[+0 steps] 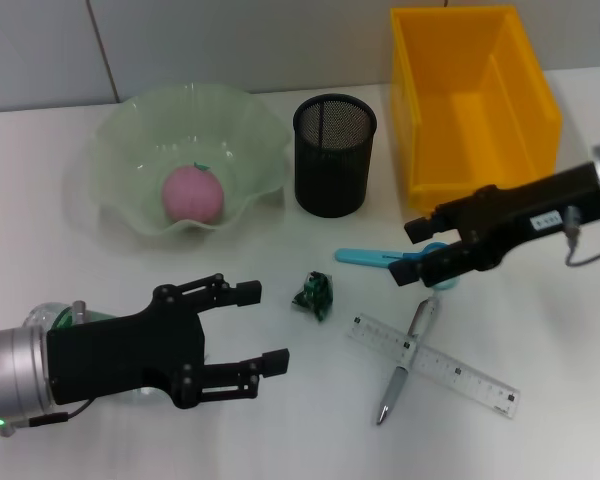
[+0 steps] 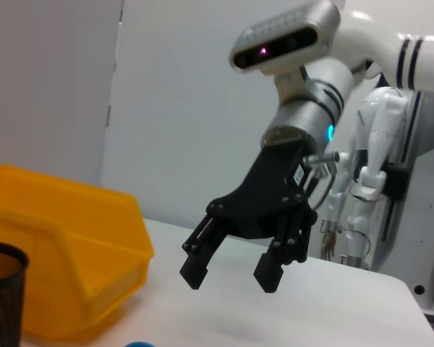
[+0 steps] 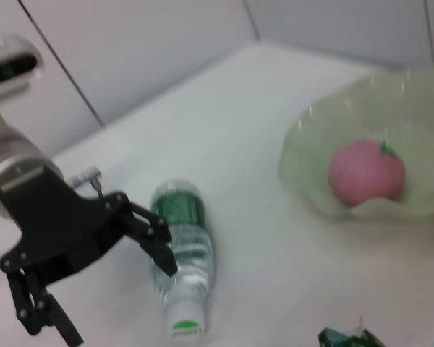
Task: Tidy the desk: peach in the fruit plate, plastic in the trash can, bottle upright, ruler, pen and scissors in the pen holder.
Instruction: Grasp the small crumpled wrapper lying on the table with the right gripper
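right gripper [image 1: 418, 254] fingers spread over scissors [image 1: 380, 258]; left gripper [image 1: 262, 330] fingers spread, near plastic [image 1: 314, 293].

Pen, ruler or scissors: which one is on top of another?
The pen. It lies across the clear ruler, while the blue scissors lie apart, under the right gripper.
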You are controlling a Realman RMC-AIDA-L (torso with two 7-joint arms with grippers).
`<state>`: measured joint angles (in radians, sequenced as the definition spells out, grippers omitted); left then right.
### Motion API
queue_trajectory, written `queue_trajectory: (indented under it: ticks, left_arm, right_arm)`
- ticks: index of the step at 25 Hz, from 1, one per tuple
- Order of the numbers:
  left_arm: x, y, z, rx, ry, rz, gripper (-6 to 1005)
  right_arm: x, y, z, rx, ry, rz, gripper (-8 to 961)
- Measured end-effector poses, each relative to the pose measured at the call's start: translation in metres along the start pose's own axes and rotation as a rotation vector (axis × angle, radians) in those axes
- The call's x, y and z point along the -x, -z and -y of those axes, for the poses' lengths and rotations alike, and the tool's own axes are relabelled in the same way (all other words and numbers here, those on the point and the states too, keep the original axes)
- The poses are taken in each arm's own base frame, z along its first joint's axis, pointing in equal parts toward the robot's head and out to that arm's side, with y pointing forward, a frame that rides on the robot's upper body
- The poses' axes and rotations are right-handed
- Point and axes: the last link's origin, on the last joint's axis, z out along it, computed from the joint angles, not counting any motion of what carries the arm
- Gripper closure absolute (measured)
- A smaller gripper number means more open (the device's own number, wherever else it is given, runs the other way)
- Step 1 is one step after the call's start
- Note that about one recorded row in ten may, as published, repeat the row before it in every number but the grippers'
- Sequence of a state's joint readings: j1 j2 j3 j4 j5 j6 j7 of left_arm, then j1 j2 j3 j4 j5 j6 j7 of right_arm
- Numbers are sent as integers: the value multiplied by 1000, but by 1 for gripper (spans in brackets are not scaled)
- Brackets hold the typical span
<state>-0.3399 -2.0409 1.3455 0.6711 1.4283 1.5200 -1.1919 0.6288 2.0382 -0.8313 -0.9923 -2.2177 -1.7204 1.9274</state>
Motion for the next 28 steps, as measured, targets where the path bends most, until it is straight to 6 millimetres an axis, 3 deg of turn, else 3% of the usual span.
queue_trajectory:
  ticks: [6, 11, 13, 18, 28]
  left_arm:
    - [1, 5, 1, -16, 2, 0, 180]
    - [1, 10, 4, -28, 4, 3, 181]
    - [1, 11, 4, -29, 5, 5, 182]
    - [1, 15, 5, -35, 8, 12, 183]
    - [2, 18, 7, -47, 2, 20, 185]
  right_arm:
    - [38, -20, -1, -11, 62, -153, 153]
    - [55, -46, -3, -51, 133, -257, 153]
    - [57, -64, -3, -66, 170, -301, 153]
    - [58, -82, -1, -94, 205, -334, 152]
    - [51, -110, -2, -121, 260, -362, 172]
